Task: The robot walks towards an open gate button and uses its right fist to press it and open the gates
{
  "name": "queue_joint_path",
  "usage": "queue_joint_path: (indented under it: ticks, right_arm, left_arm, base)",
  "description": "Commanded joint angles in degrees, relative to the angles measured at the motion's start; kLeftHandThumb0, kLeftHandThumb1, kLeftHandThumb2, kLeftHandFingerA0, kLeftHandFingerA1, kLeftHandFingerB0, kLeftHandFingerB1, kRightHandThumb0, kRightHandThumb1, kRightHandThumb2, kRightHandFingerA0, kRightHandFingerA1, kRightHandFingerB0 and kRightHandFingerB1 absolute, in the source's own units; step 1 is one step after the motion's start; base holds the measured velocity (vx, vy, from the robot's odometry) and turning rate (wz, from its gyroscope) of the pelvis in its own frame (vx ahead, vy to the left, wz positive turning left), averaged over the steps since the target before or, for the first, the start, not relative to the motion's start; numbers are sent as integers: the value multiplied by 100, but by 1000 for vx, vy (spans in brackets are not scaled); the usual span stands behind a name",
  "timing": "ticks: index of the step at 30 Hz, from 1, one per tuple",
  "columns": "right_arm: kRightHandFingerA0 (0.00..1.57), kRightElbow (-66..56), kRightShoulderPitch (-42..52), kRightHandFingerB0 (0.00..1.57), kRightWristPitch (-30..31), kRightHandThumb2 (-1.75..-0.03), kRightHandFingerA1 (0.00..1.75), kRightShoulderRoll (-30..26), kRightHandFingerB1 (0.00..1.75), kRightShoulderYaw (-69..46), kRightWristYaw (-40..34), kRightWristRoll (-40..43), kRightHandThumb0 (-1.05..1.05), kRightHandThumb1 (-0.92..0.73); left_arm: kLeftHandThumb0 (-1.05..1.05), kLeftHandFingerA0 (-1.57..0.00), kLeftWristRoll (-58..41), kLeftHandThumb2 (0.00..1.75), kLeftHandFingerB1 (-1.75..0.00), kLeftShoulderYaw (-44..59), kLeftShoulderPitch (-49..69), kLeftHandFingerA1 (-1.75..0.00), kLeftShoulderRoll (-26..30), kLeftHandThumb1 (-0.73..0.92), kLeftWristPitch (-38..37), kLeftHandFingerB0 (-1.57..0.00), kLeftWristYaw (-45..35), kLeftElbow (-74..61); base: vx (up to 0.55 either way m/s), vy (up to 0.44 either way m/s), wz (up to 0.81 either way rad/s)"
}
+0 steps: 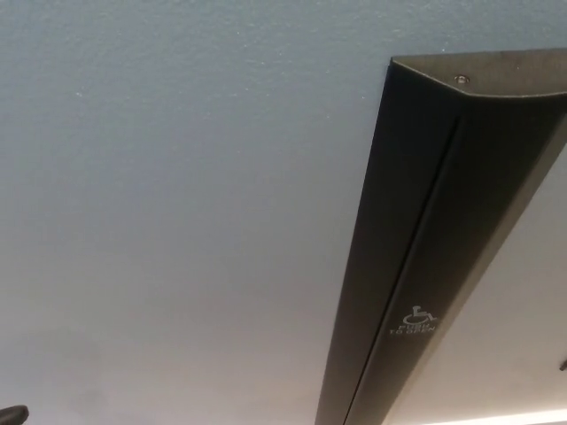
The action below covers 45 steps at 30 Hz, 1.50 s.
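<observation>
One dark push bar (434, 230) runs on a slant from the upper right corner down to the bottom edge, right of centre, standing out from one pale blue-grey textured wall (177, 195) that fills the rest of the view. Low on the bar sits one small white wheelchair sign (416, 319) with two lines of tiny lettering beneath it, too small to read. One screw (461, 79) shows on the bar's top cap. One small dark shape (11, 413) pokes in at the bottom left corner; what it is cannot be told. Whether either hand shows cannot be told, so their fingers cannot be judged.
</observation>
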Motion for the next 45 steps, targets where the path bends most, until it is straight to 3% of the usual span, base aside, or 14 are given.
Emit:
queue_joint_path:
  ticks: [1, 5, 6, 11, 14, 15, 19, 20, 23, 26, 31, 45]
  right_arm:
    - [105, -1258, 511, 95, -444, -103, 126, 66, 97, 302, -143, -750, 14, -59]
    - [103, -1739, 701, 94, -415, -103, 130, 18, 103, 477, -81, -985, 11, -60]
    - [104, -2154, 903, 94, -336, -109, 142, -41, 126, 670, 53, -1251, 9, -58]
    - [103, -2847, 1237, 94, -212, -121, 156, -133, 136, 958, -76, -2131, 4, -48]
    - [100, -3248, 1401, 93, -198, -120, 160, -253, 135, 1104, 6, -2485, 4, -49]
    - [124, -3310, 1416, 101, -183, -116, 136, -277, 116, 1137, 37, -2528, 3, -51]
    - [125, -3650, 1449, 104, -33, -117, 134, -359, 114, 1293, 102, -2769, 5, -49]
    - [99, -3684, 1426, 95, 32, -120, 164, -367, 134, 1316, 125, -2795, 5, -48]
    - [99, -3751, 1253, 91, 281, -121, 168, -404, 136, 1382, 176, -2867, 3, -49]
    - [96, -3726, 1052, 87, 553, -116, 174, -458, 150, 1404, 241, -2874, 2, -51]
    - [99, -3610, 667, 85, 966, -116, 175, -565, 153, 1431, 403, -2852, 2, -50]
    - [99, -3258, -18, 88, 1531, -114, 169, -491, 148, 1800, 349, -3077, 4, -50]
  left_arm:
    - [3, -104, -53, 118, -71, 24, -50, -103, 80, 43, -75, -98, 42, 2]
    - [4, -105, -31, 116, -71, 8, -76, -103, 88, 43, -36, -98, 86, -3]
    - [4, -106, -44, 119, -72, 24, -89, -102, 91, 42, -68, -100, 94, 5]
    - [5, -103, -61, 118, -69, 24, -104, -97, 148, 42, -15, -96, -69, 29]
    - [4, -103, -92, 116, -68, 54, -106, -96, 182, 43, 4, -97, -116, 51]
    - [3, -104, -108, 114, -68, 70, -109, -96, 195, 44, 2, -98, -125, 53]
    - [5, -103, -112, 120, -69, 87, -110, -95, 238, 42, -17, -98, -91, 27]
    - [4, -104, -120, 123, -69, 95, -110, -97, 230, 38, -34, -99, -82, 20]
    - [5, -103, -147, 122, -70, 123, -120, -98, 194, 38, -78, -98, -91, 14]
    - [4, -104, -141, 120, -71, 137, -115, -100, 162, 39, -71, -100, -92, 8]
    - [2, -104, -119, 114, -70, 152, -103, -100, 155, 45, -43, -100, -61, 4]
    - [3, -101, -151, 119, -68, 230, -63, -96, 190, 40, -27, -97, -132, 44]
  base:
    - [0, 0, 0]
    - [0, 0, 0]
    - [0, 0, 0]
    - [0, 0, 0]
    - [0, 0, 0]
    - [0, 0, 0]
    - [0, 0, 0]
    - [0, 0, 0]
    - [0, 0, 0]
    - [0, 0, 0]
    - [0, 0, 0]
    - [0, 0, 0]
